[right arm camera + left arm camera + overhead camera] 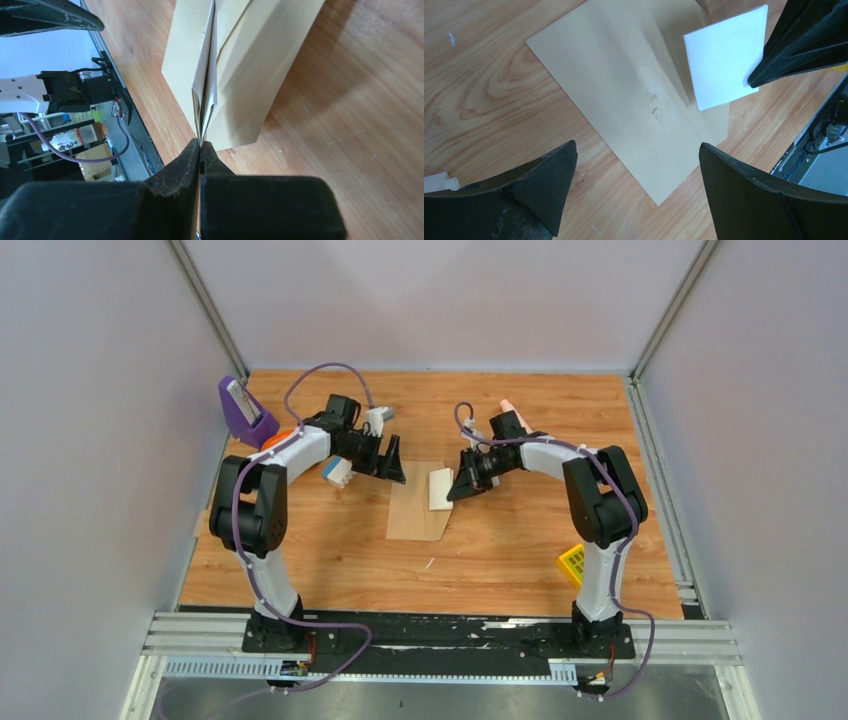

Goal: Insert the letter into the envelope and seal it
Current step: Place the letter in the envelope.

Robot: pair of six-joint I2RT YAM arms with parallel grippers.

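Note:
The tan envelope (pixel 415 510) lies flat in the middle of the wooden table. It fills the middle of the left wrist view as a pale sheet (pixel 624 100). My right gripper (pixel 460 487) is shut on the near edge of the folded white letter (pixel 440 488) and holds it on edge over the envelope's right side. From the right wrist the letter (pixel 206 90) appears edge-on, pinched at my right gripper (pixel 201 145), with the envelope (pixel 260 65) beneath. My left gripper (pixel 393 462) hangs open above the envelope's far left corner. Nothing is between its fingers (pixel 636 145). The letter (pixel 726 57) is at upper right there.
A purple holder (pixel 245 412) stands at the back left corner. A small blue and white object (pixel 337 472) lies beside the left arm. A yellow object (pixel 572 563) sits by the right arm's base. White walls enclose the table on three sides.

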